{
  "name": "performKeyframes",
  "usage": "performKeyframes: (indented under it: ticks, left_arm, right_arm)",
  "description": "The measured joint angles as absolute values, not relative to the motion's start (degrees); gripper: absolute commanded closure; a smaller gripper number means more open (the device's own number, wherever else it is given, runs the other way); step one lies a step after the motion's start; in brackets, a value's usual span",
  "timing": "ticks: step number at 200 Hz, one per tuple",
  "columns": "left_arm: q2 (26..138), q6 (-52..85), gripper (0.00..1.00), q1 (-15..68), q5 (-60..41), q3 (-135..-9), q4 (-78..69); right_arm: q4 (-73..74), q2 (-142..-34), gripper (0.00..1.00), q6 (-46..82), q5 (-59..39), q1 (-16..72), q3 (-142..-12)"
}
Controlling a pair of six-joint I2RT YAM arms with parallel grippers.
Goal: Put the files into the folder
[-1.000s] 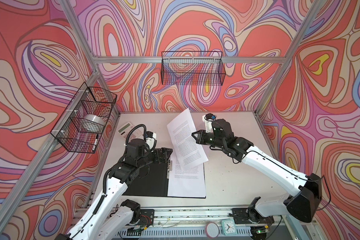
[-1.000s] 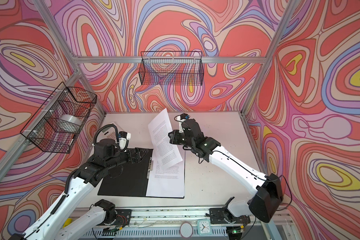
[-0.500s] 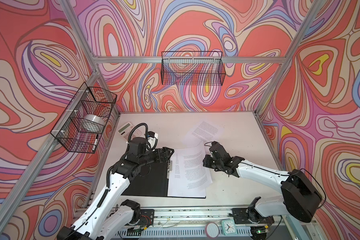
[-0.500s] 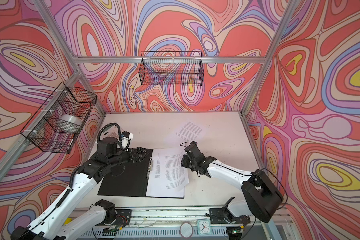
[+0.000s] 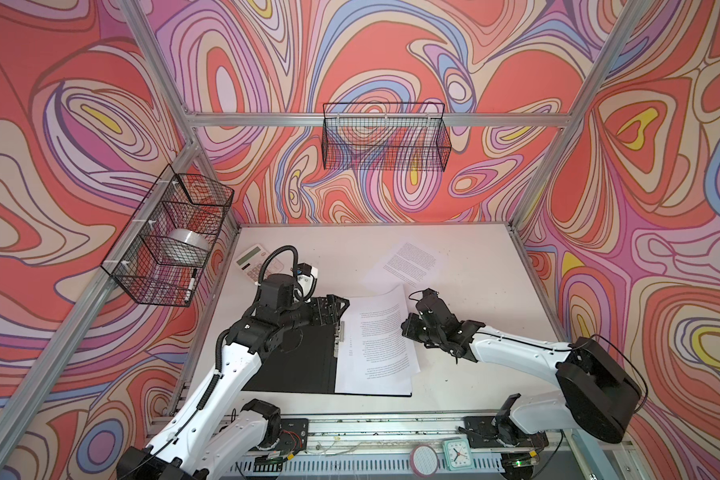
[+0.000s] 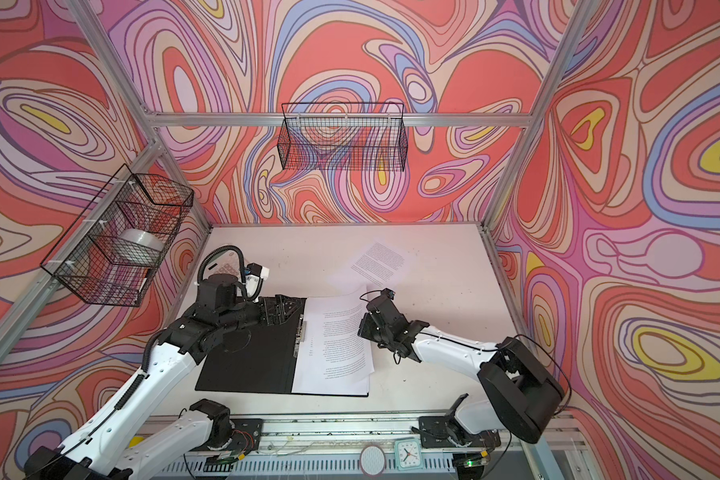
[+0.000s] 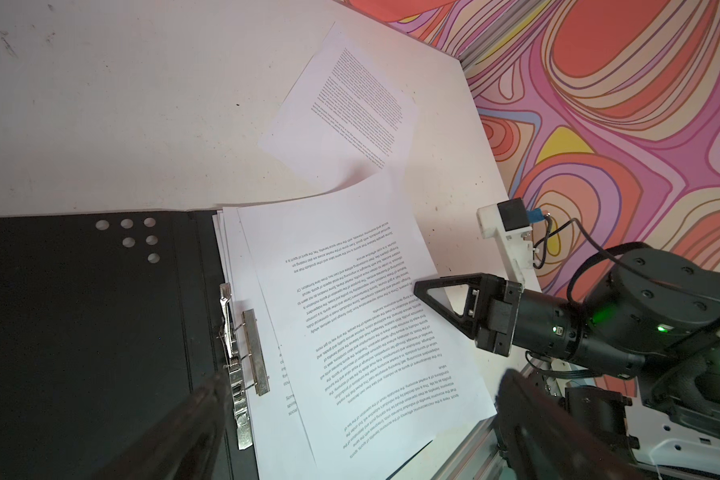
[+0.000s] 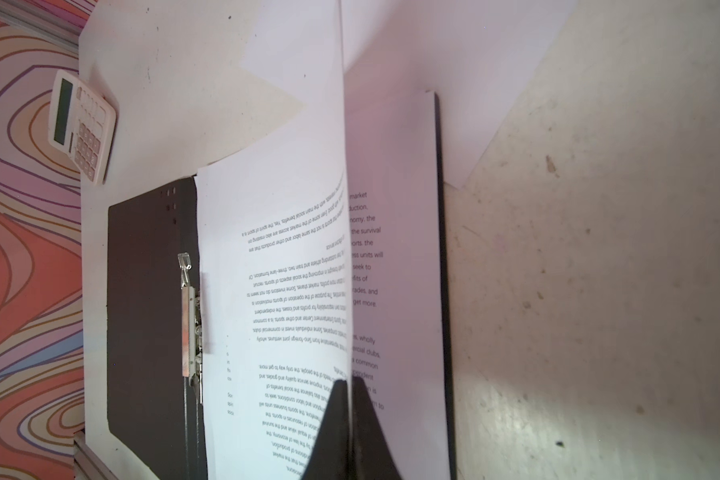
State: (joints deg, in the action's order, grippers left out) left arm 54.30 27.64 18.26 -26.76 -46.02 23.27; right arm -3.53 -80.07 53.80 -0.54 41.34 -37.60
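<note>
- Top views both show the white table (image 5: 474, 291), with the work set toward its left and front.
- An open folder (image 5: 296, 365) lies flat on it, black inside facing up. Its spine runs from the front rail toward the back wall. The left cover is bare.
- On the folder's right half sit the files (image 5: 375, 384), a squared stack of printed sheets lying lengthwise along the spine.
- On the stack lies a top sheet (image 5: 379, 328), long axis nearly the same but turned slightly askew. Its print reads upside down from the top views, and its right edge is lifted off the stack.
- A loose sheet (image 5: 410, 264) lies flat on the table beyond the folder's far right corner, set diagonally, one corner aimed at the back wall.
- At the far end of the folder's black cover, just left of the spine, hangs the left gripper (image 5: 333, 309), jaws spread wide, holding nothing.
- Reaching in from the right, the right gripper (image 8: 346, 386) is clenched on the top sheet's raised right edge.
- A calculator (image 5: 252, 262) rests near the table's far left corner, apart from the folder.
- Along the spine stands the metal spine clip (image 7: 242, 357), beside the stack's left edge.
</note>
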Motion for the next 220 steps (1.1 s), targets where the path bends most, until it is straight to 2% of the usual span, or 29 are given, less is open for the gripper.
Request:
performKeyframes:
  ticks: [100,220]
  left_arm:
    - [55.57,26.57,0.00,18.26,-27.66,-45.69,27.66]
    - [57.10,26.48,0.00,18.26,-31.97,-45.65,28.95]
  right_arm:
    - [-1.96,-80.42,1.00,62.17,2.83,45.87,-35.75]
    - [-0.32,-83.07,1.00,65.28,3.95,48.75,-35.75]
